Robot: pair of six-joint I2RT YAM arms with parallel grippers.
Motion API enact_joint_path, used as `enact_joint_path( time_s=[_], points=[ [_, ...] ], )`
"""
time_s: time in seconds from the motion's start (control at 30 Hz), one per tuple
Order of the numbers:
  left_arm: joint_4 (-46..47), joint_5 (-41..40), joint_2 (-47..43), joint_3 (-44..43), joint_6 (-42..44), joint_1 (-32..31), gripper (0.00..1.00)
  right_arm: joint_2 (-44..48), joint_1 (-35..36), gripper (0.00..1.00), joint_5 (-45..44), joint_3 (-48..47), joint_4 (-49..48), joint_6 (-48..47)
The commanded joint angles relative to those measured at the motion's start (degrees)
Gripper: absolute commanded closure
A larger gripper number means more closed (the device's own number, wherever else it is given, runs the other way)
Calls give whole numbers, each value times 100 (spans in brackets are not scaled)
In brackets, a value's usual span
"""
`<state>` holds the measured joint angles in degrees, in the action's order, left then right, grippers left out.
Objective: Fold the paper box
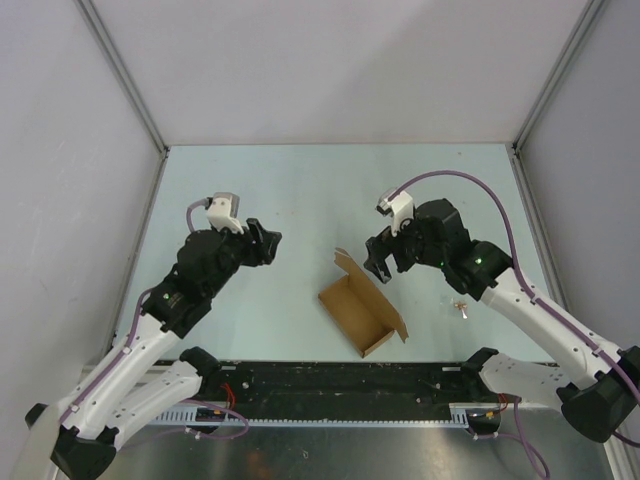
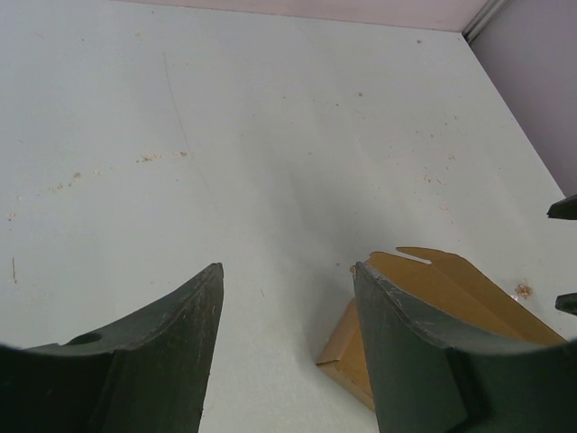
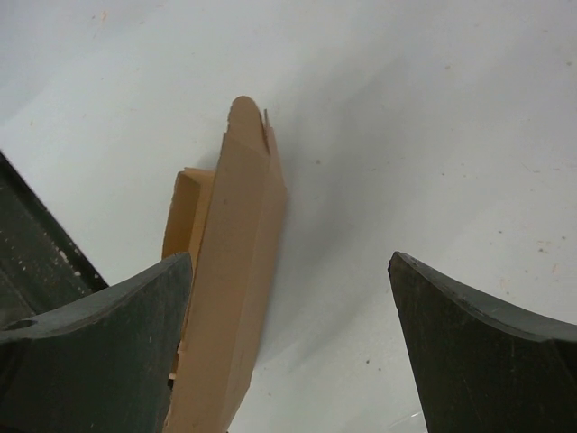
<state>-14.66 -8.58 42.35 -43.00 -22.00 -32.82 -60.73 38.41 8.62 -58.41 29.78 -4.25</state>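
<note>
The paper box is brown cardboard, partly folded, with a raised flap along its far right side. It lies on the table between the two arms. My left gripper is open and empty, to the left of the box and apart from it. The box shows behind its right finger in the left wrist view. My right gripper is open and empty, just above the box's far right flap. In the right wrist view the flap stands upright next to the left finger, not between closed fingers.
A small scrap lies on the table right of the box. The table's near edge is a black rail. Grey walls with metal posts enclose the pale table on three sides.
</note>
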Motion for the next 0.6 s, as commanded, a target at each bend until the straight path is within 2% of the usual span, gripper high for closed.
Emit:
enact_joint_path(
  time_s=[0.0,0.2,0.57],
  points=[
    [94,49,-156,55,20,30,35,-9,-1,4,684,-250,46,-59],
    [103,93,-139,55,-15,30,35,-97,69,5,1071,-258,36,47],
    [103,93,-201,99,-24,30,34,-536,562,11,439,-487,432,-6]
  ],
)
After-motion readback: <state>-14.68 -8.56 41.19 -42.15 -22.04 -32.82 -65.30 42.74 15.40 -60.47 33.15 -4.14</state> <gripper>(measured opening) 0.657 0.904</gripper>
